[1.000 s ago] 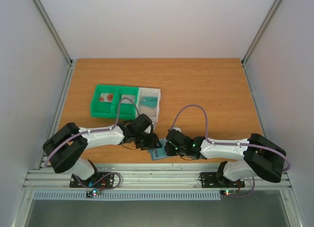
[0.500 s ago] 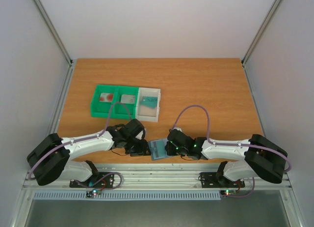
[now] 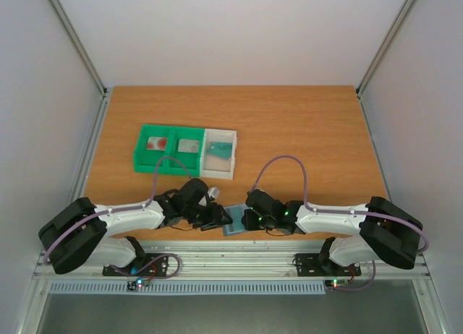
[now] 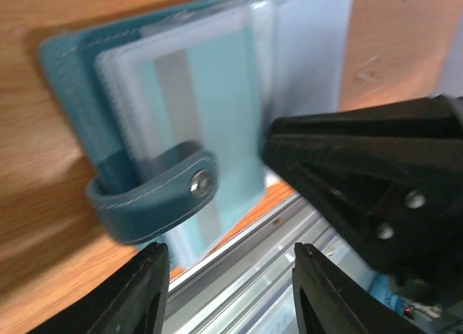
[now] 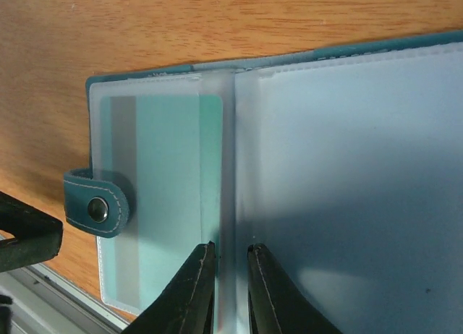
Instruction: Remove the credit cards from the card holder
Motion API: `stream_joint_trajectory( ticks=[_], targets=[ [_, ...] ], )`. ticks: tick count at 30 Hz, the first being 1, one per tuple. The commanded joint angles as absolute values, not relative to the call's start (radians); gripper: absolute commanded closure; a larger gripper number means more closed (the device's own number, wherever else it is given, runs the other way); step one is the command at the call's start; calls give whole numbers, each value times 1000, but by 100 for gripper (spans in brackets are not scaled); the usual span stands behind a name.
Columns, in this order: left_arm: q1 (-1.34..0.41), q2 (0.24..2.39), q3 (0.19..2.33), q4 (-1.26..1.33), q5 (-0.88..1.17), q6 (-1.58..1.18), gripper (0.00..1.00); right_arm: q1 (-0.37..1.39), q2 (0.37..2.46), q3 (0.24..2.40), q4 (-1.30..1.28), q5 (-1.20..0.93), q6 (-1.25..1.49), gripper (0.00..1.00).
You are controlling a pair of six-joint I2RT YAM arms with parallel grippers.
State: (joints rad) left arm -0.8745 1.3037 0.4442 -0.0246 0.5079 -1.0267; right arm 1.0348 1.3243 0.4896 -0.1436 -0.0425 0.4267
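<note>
The card holder (image 3: 235, 220) lies open near the table's front edge, blue-grey with a snap strap (image 4: 155, 193). A teal credit card (image 5: 170, 197) sits in its left clear sleeve, and the same credit card (image 4: 210, 103) shows in the left wrist view. My right gripper (image 5: 231, 294) stands over the sleeves' middle fold, jaws narrow, the fold between them. My left gripper (image 4: 231, 294) hangs open at the holder's left edge, over the table top, with nothing between its fingers. In the top view the left gripper (image 3: 217, 217) and the right gripper (image 3: 249, 218) flank the holder.
A green tray (image 3: 142, 157) and a white tray (image 3: 219, 172) stand side by side behind the arms. A pale card with a red mark (image 3: 155, 143), a grey card (image 3: 189, 146) and a teal card (image 3: 221, 147) lie in them. The aluminium rail (image 3: 231, 258) runs along the table's near edge.
My left arm has shifted slightly toward the front edge, and its gripper still sits at the card holder's left side. The right gripper has stayed put on the holder.
</note>
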Motion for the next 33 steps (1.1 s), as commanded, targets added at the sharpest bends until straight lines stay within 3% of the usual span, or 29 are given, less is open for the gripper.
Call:
stream_joint_trajectory(
  ticks=[1,9,33],
  targets=[
    [-875,1329,426,173,509,-1103,52,1032,1340,490,-145,-31,438,85],
    [-899,1379,393,288,493,-1178,47,1032,1365,446,-92,-43,470,95],
    [-941,1328,364,233,411,-1227,38,1032,1379,440,-124,-18,485,98]
  ],
)
